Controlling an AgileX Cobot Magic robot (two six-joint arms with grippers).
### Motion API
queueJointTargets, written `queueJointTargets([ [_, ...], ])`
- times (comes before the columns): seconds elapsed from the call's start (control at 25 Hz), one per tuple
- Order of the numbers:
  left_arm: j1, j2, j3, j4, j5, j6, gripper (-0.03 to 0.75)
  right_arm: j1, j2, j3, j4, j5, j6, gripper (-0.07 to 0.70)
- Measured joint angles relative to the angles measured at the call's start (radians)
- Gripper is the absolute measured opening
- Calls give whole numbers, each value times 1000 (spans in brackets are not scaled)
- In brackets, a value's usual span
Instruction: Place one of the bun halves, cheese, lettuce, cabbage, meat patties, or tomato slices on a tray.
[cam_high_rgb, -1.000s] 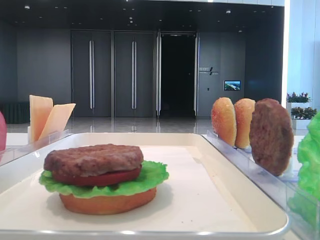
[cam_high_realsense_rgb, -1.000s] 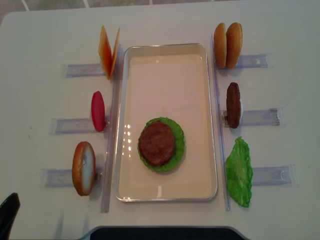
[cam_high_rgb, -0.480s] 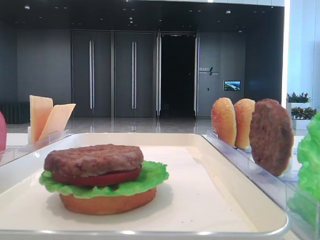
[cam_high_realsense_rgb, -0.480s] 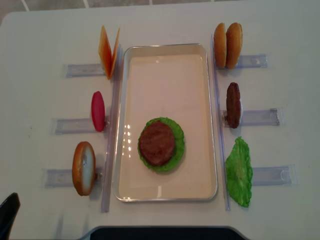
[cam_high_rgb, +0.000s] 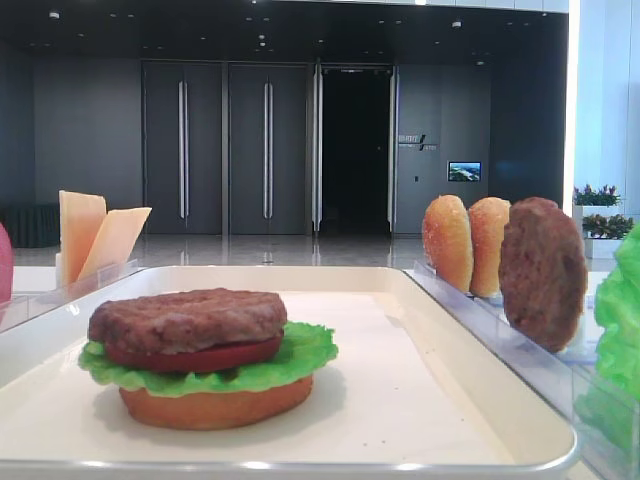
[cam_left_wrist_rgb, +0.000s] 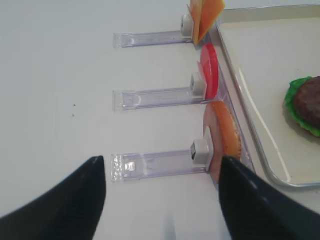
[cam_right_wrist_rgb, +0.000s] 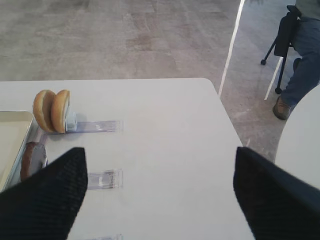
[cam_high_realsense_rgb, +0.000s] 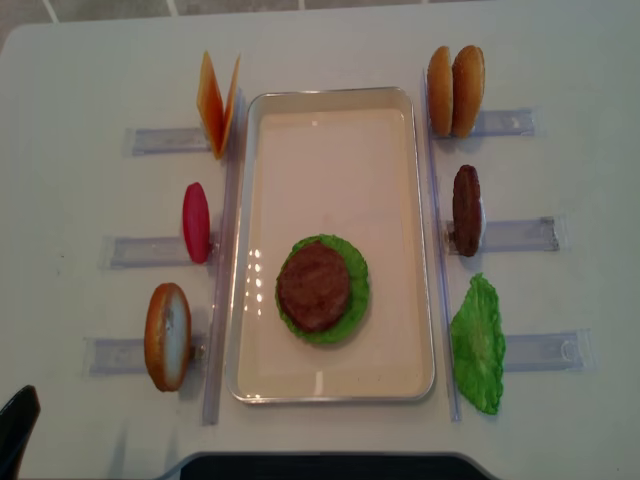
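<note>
On the white tray (cam_high_realsense_rgb: 335, 98) sits a stack: a brown meat patty (cam_high_realsense_rgb: 314, 285) on a tomato slice (cam_high_rgb: 190, 357), lettuce (cam_high_rgb: 300, 350) and a flat bun half (cam_high_rgb: 215, 405). My left gripper (cam_left_wrist_rgb: 162, 200) is open and empty above the table, left of a standing bun half (cam_left_wrist_rgb: 222, 137). My right gripper (cam_right_wrist_rgb: 160, 195) is also open and empty, hovering over bare table right of two bun halves (cam_right_wrist_rgb: 52, 110) and a patty (cam_right_wrist_rgb: 31, 159). More lettuce is in view.
Clear racks flank the tray. On the left they hold cheese (cam_high_realsense_rgb: 217, 100), a tomato slice (cam_high_realsense_rgb: 196, 222) and a bun half (cam_high_realsense_rgb: 167, 336). On the right are bun halves (cam_high_realsense_rgb: 456, 90), a patty (cam_high_realsense_rgb: 466, 210) and lettuce (cam_high_realsense_rgb: 478, 343). The table edge runs along the right in the right wrist view.
</note>
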Motion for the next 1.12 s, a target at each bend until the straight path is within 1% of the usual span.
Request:
queueJointTargets([
  [0.24,0,0,0,0,0,0,534,0,-108,104,0,1,-7,592],
  [0.32,0,0,0,0,0,0,534,0,-121,140,19,4,-7,591],
  [0.44,0,0,0,0,0,0,534,0,-122,183,28,28,-7,590],
  [0.68,0,0,0,0,0,0,534,0,-123,205,57,51,-7,581],
  [0.84,0,0,0,0,0,0,534,0,-123,257,65,72,-7,577],
  [0.96,0,0,0,0,0,0,534,0,-123,296,71,74,-8,577],
  [1.12,0,0,0,0,0,0,534,0,-123,297,72,66,-8,577],
])
